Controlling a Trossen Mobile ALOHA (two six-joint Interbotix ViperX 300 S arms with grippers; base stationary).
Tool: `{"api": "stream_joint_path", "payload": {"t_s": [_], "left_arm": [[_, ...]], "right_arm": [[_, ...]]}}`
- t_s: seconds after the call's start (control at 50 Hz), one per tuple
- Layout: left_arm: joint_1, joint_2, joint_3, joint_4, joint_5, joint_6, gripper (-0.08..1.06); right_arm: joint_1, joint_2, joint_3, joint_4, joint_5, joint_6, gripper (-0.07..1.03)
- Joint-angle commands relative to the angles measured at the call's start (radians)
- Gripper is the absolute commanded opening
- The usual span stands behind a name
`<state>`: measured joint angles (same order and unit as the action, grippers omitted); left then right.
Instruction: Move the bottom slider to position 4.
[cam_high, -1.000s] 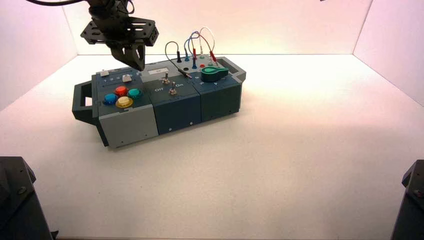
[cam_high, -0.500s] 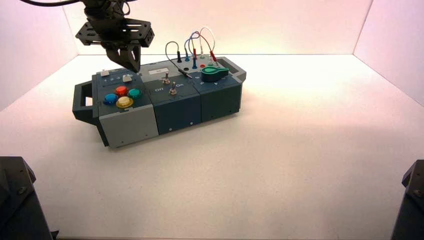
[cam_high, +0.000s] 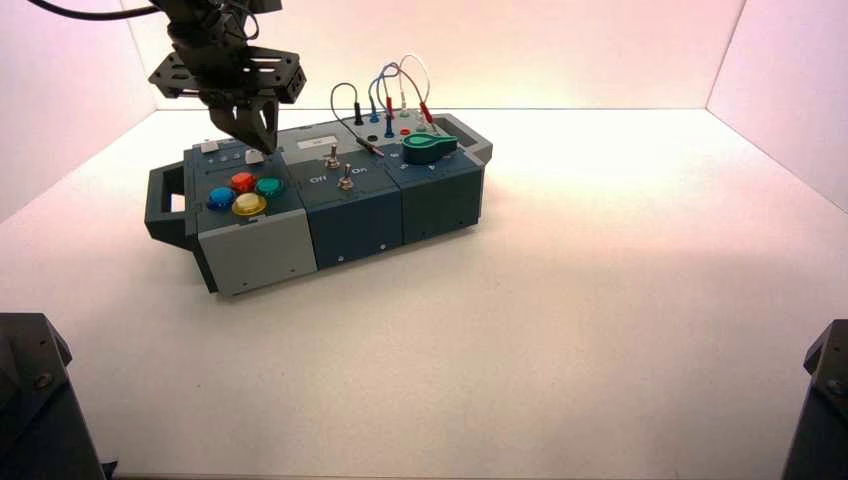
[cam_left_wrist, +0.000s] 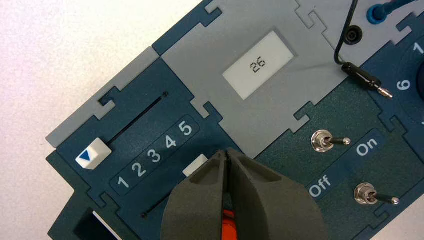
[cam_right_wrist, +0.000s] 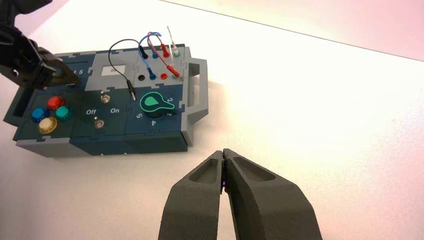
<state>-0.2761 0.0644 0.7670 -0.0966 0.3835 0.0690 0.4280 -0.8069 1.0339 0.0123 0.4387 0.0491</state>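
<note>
Left gripper (cam_left_wrist: 227, 156), fingers pressed together, tips beside the small white squarish bottom slider (cam_left_wrist: 195, 165), lower centre of frame, below 4–5; approach step; next, nudge it leftward to 4.

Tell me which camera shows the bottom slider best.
The left wrist view: the bottom slider shows large beside the numbers, partly behind the shut left gripper. The high view shows only a small white knob under that gripper. In the right wrist view the left arm hides it.
</note>
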Motion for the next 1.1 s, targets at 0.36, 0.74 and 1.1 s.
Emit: {"api": "stream_joint_path", "payload": {"t_s": [0.36, 0.74, 1.1], "left_arm": [[0.008, -0.021, -0.008, 0.009, 0.006, 0.005, -0.03], [0.008, -0.025, -0.006, 0.018, 0.009, 0.005, -0.03], [0.009, -0.025, -0.005, 0.020, 0.012, 0.005, -0.03]], "right_arm": [[0.002, 0.000, -0.025, 0.003, -0.006, 0.002, -0.02], [0.002, 0.000, -0.023, 0.003, -0.005, 0.003, -0.02], [0.002, 0.000, -0.025, 0.002, -0.006, 0.002, -0.02]]}}
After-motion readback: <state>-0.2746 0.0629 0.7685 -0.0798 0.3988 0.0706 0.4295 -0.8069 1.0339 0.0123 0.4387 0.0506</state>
